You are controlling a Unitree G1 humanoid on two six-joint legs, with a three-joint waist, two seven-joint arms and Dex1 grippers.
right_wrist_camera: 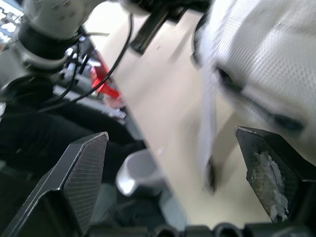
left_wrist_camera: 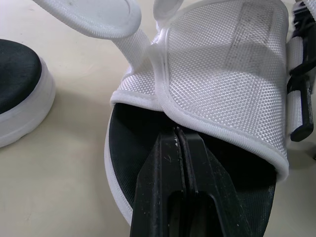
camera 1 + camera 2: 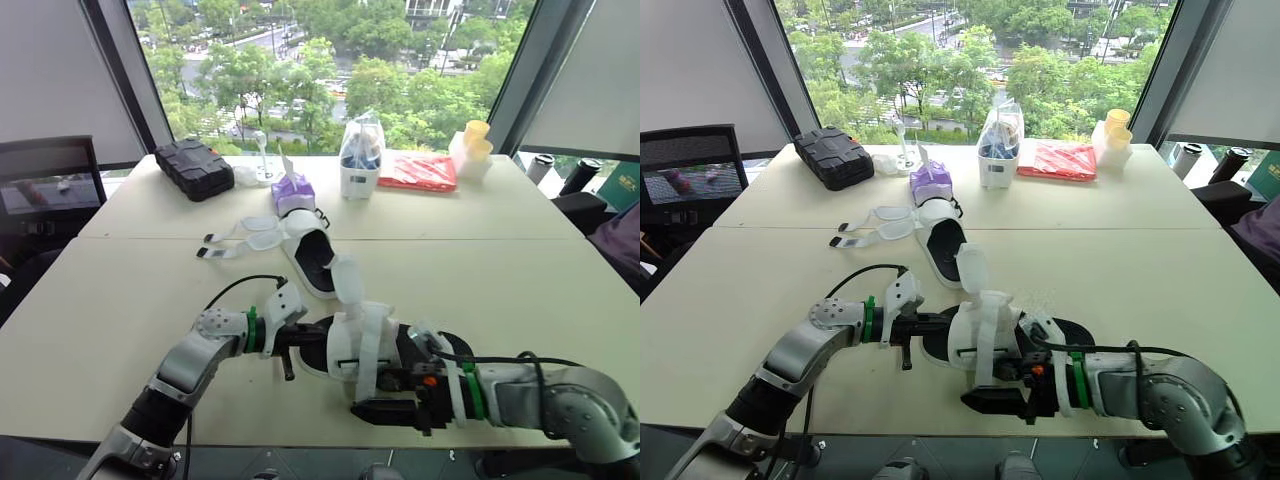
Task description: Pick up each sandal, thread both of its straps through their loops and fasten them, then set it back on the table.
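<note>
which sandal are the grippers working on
The near sandal, lying between the left gripper and right gripper; the far sandal sits alone farther back, straps splayed on the table.

daylight enters through the window (image 3: 330,70) behind the table (image 3: 120,300), so the tabletop reads bright and even, without hard glare. soft shadows lie on the side of the sandal (image 3: 355,345) away from the window. the trees in the window look slightly washed out. beside my left fingers (image 2: 163,187) the sandal's mesh is sharp and well lit. beyond my right fingers (image 1: 84,168) the sandal and background are smeared by blur.
</note>
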